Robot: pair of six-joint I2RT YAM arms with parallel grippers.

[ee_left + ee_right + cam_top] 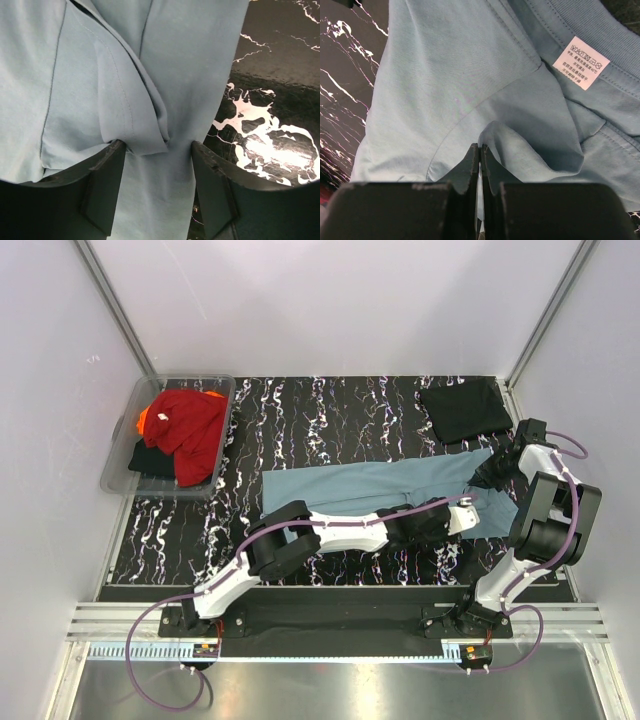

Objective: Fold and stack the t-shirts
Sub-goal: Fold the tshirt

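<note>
A dusty teal-blue t-shirt (380, 490) lies spread across the middle of the table. My left gripper (472, 512) reaches over to its right end. In the left wrist view the gripper (157, 150) is open, with its fingers (102, 185) on either side of a fold of the teal shirt (150, 75) near the shirt's edge. My right gripper (492, 472) is at the shirt's far right corner. In the right wrist view it (481, 147) is shut on a raised pinch of the teal fabric (470, 75), near the white neck label (581, 62). A folded black t-shirt (465, 410) lies at the back right.
A clear plastic tub (118, 468) at the back left holds a red shirt (190, 425), an orange one (145, 418) and a black one (150, 458). The black marbled tabletop (330, 410) shows around the shirt. White walls close in on the sides and back.
</note>
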